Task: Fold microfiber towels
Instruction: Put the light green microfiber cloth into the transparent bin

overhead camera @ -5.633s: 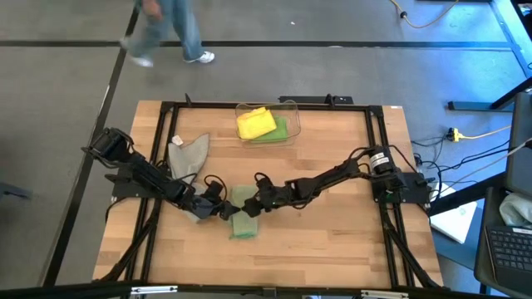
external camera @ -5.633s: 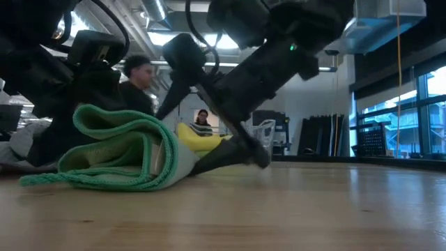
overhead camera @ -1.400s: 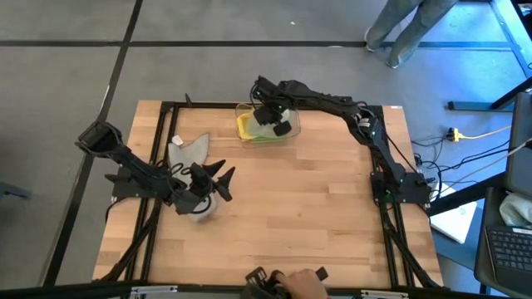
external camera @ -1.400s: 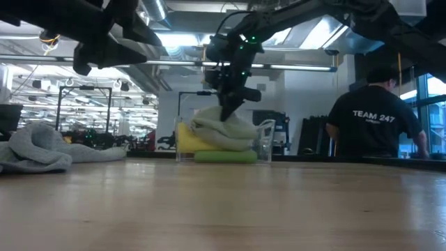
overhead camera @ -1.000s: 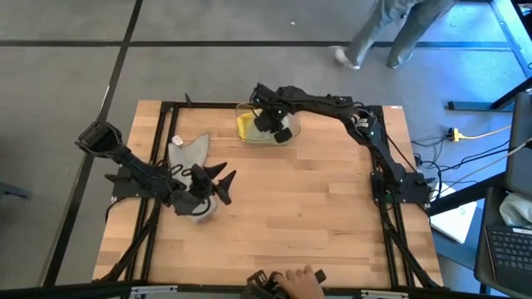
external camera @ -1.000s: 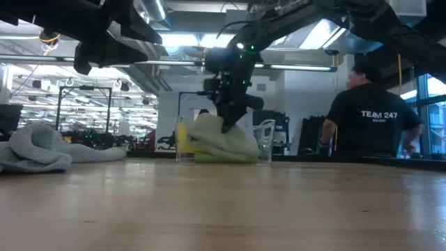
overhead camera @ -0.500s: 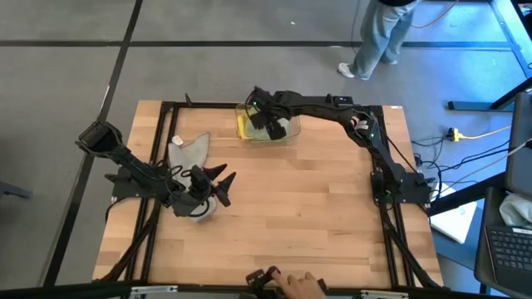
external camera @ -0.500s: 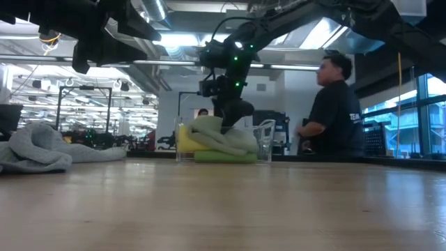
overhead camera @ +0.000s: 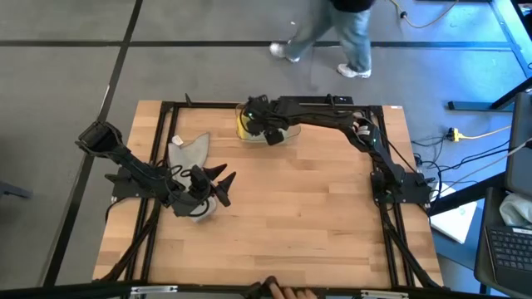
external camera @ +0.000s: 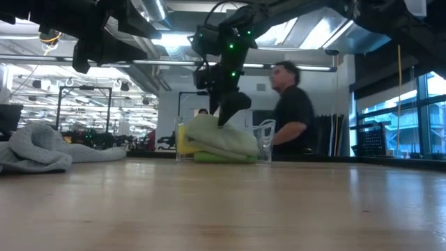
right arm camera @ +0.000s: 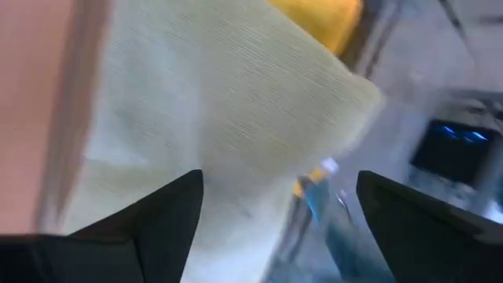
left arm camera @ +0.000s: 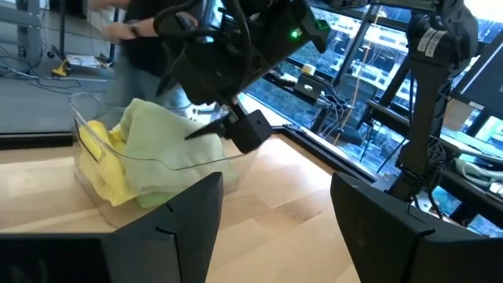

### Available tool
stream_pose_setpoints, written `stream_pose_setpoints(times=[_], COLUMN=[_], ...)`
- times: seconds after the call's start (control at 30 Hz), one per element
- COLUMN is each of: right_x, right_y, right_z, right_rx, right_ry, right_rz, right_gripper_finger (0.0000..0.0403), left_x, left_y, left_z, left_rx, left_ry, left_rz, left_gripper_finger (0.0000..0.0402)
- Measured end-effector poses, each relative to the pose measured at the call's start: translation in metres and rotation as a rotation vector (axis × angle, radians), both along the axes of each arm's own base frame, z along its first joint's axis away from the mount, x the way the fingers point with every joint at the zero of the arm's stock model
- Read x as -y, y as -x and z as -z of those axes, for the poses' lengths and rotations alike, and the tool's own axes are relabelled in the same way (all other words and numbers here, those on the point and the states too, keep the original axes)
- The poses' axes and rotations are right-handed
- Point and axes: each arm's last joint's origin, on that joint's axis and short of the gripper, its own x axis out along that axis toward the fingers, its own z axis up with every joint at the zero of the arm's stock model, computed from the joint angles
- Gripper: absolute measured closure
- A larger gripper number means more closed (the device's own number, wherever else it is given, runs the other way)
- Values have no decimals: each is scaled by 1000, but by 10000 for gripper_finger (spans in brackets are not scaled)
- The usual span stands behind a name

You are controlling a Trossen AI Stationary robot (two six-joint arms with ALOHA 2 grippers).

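Observation:
A clear bin [overhead camera: 293, 126] at the table's far edge holds a stack of towels. The pale sage towel [external camera: 226, 137] lies on top, the yellow one [external camera: 184, 139] is under it at the left, and the bright green one [external camera: 224, 157] is at the bottom. My right gripper [overhead camera: 264, 129] is open right above the sage towel [right arm camera: 212, 118], fingers slanting down. The grey towel [overhead camera: 189, 153] lies crumpled on the table at the left. My left gripper [overhead camera: 214, 183] is open and empty, held above the table near the grey towel's near end. My right gripper stands with its open fingertips [left arm camera: 206, 130] right at the top of the pale sage towel [left arm camera: 161, 134]. I cannot tell whether they touch it. The towel rests on the stack in the bin.
A black frame [overhead camera: 249, 105] runs round the table top. A person [external camera: 291, 111] walks past beyond the far edge. A hand [overhead camera: 287, 292] shows at the near edge. Bare wood [overhead camera: 307, 208] fills the middle and right of the table.
My right gripper has lifted the pale sage towel from the middle of the table and carried it over to the bin. The towel has settled on the yellow and bright green ones. A person has walked leftward behind the table.

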Motion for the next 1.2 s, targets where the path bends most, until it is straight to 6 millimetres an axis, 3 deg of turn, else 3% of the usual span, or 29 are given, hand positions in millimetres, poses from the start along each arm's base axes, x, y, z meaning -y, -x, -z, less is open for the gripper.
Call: stream_pose_setpoints(times=[0.2, 0.37, 0.53, 0.7, 0.77, 0.87, 1.03, 1.1, 1.2], right_x=[-2, -2, -5, 16, 31, 50, 65, 72, 83], right_y=[1, 2, 6, 23, 35, 46, 52, 50, 42], right_z=[-17, -50, -86, -86, -85, -83, -83, -80, -63], right_rx=[-26, 34, 246, 367, 358, 359, 379, 402, 421], right_ry=[126, 126, -214, -820, -936, -928, -895, -876, -901], right_rz=[61, 98, 79, 5, 27, 77, 18, -4, 14], right_gripper_finger=[64, 63, 63, 84, 110, 181, 363, 386, 385], left_x=[0, 0, 0, 0, 1, 1, 1, 1, 1], left_y=[0, 0, 0, 0, 0, 0, 0, 0, 0], left_z=[0, 0, 0, 0, 0, 0, 0, 0, 0], left_rx=[3, 3, 3, 2, 0, 0, 0, 0, 1], left_ry=[2, 2, 2, 2, 4, 4, 4, 4, 4], left_rz=[1, 1, 1, 10, 20, 21, 21, 21, 21], left_gripper_finger=[169, 169, 169, 169, 169, 169, 169, 169, 169])
